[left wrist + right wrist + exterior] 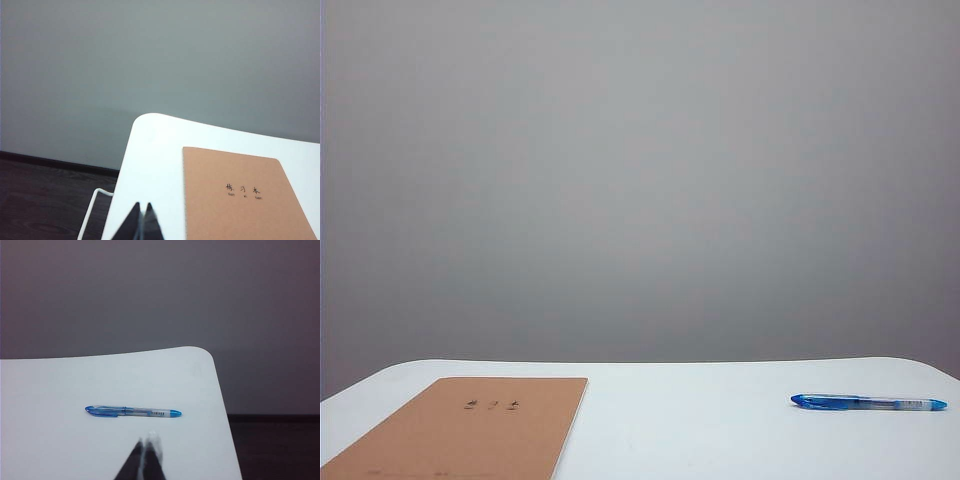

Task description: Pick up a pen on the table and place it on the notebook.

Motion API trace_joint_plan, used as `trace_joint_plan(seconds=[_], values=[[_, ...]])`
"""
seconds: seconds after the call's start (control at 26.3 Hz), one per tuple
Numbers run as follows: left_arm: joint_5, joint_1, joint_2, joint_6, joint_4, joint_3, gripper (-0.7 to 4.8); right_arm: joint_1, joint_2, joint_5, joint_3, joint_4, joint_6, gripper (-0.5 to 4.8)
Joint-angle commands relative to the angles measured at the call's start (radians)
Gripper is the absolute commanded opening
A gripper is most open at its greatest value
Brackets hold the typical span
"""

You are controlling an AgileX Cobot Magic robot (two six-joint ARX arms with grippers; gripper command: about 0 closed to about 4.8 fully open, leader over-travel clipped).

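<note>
- Blue pen with a clear barrel [868, 403] lies flat on the white table [700, 430], far from the tan paper notebook [470, 430].
- Left gripper [141, 220] is closed and holds nothing, near the notebook.
- Right gripper [146, 450] is closed and holds nothing, near the pen.

the exterior view sits low at the near edge of the table [720, 430], facing a grey wall [640, 180]. my left wrist view looks past my left gripper [142, 220], closed, at the notebook [240, 195]. my right wrist view looks past my right gripper [146, 455], closed, at the pen [133, 412]. each shares its object with the exterior view.
</note>
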Motion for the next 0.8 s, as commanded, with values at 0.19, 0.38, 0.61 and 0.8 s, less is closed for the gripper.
trace_joint_plan(seconds=[0.19, 0.38, 0.61, 0.8], values=[[0.005, 0.0, 0.0, -0.006, 0.014, 0.0, -0.06, 0.0, 0.0, 0.026, -0.006, 0.011, -0.003, -0.01], [0.068, 0.0, 0.0, -0.108, 0.031, 0.002, -0.06, 0.0, 0.0, 0.02, -0.006, 0.017, 0.04, -0.01], [0.114, 0.007, 0.008, -0.115, 0.085, 0.154, -0.06, -0.001, 0.0, 0.011, -0.005, 0.233, 0.092, -0.01], [0.16, 0.016, 0.137, -0.087, 0.065, 0.328, -0.06, -0.001, 0.001, 0.066, -0.002, 0.387, 0.067, -0.01]])
